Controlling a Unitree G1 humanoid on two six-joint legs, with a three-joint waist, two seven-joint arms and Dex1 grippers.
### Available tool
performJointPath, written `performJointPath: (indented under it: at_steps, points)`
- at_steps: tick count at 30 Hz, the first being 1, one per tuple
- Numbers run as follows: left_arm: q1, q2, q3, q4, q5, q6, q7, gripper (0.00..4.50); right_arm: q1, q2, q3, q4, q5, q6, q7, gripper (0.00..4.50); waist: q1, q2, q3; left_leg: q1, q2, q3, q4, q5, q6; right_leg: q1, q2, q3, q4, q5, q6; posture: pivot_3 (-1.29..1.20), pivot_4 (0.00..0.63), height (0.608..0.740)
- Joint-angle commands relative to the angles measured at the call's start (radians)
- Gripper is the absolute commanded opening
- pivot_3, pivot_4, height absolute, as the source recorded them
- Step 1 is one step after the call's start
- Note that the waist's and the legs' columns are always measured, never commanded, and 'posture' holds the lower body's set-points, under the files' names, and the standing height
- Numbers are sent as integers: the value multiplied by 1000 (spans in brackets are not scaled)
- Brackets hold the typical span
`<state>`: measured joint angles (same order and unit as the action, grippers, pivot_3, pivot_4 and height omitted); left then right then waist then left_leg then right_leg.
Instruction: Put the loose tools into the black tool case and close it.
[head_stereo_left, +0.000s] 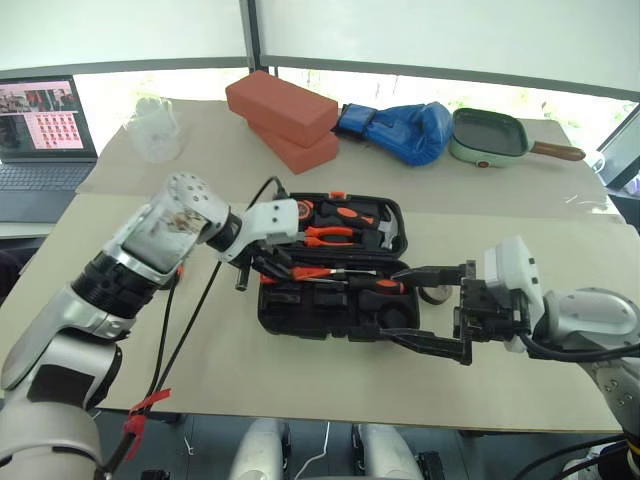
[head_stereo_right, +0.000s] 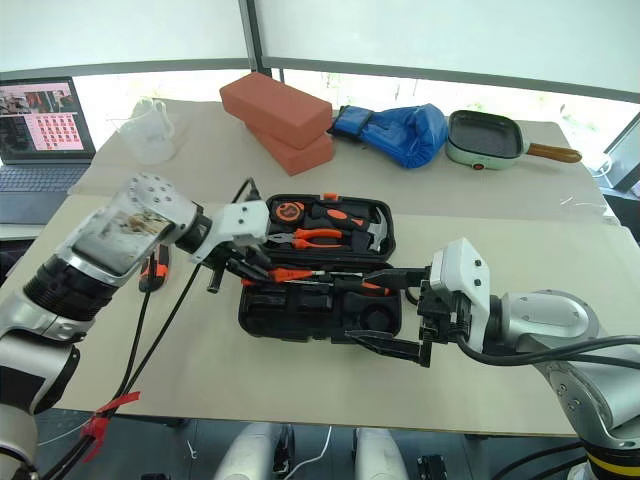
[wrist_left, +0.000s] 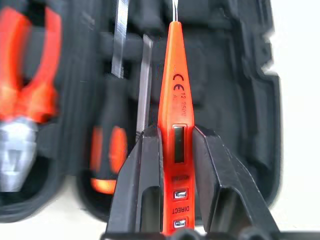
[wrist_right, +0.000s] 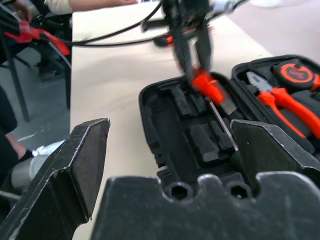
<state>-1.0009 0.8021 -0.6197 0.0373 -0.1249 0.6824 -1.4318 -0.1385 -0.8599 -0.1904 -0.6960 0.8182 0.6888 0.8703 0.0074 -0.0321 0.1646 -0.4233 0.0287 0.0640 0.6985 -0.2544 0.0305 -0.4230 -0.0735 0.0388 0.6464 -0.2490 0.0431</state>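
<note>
A: Carrying the tester pen (wrist_left: 175, 125) over the open black tool case (head_stereo_left: 300, 318), clamped between both fingers of the left gripper (wrist_left: 176, 165). Hanging above the case's left end, tip aimed along the front half.

B: Placing step, then. Screwdriver (head_stereo_left: 372, 284) already lying across the case middle; pliers (head_stereo_left: 330, 236) and tape measure (head_stereo_right: 289, 211) sitting in the rear half.

A: Looking for a slim free slot. Seeing dark empty recesses in the front half, nearest the desk (head_stereo_left: 300, 390) edge.

B: Needing, by judgement, to line the pen up with a narrow recess, lower it, then part the fingers. Not yet seated.

A: Watching the right gripper (head_stereo_left: 432, 305), fingers spread wide, empty, hovering at the case's right end and reaching over its front corner.

B: Crowding the right end somewhat. Leaving the left end of the case open for descent.

A: Noting one orange-and-black tool (head_stereo_right: 151, 270) lying on the desk, left of the case, partly hidden by the left arm. Noting bricks (head_stereo_left: 285, 118) well behind the case, out of the way.

B: Leaving the lid open for now.
</note>
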Motion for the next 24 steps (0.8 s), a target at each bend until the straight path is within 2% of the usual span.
performJointPath:
  at_steps: [1, 6, 15, 24]
  points:
    - [-23, -26, -35, 4, 49, 65, -13, 391, 4, 4, -57, -40, 45, 7, -46, 4500, 2, 0, 0, 0, 0, 0, 0, 0, 0, 0, 0, 0, 0, 0, 0, 0, 150, 738]
    - [-15, -53, -42, 17, 69, 57, -30, 391, 13, 7, -67, -49, 63, 8, -87, 4500, 3, 0, 0, 0, 0, 0, 1, 0, 1, 0, -1, 0, 0, 0, 0, 0, 150, 738]
    - [-46, -163, -36, 179, 134, -10, 3, 391, 5, -4, -67, -58, 94, 11, -128, 4500, 5, 0, 0, 0, 0, -1, 2, -1, 1, 1, -1, 0, 0, 0, 1, 0, 150, 738]
    - [-27, -165, -32, 182, 143, -22, -51, 391, 8, -17, -61, -65, 102, 13, -134, 4500, 3, 0, 0, 0, 0, -1, 3, -1, 2, 1, -1, 0, 1, 0, 1, 0, 150, 738]
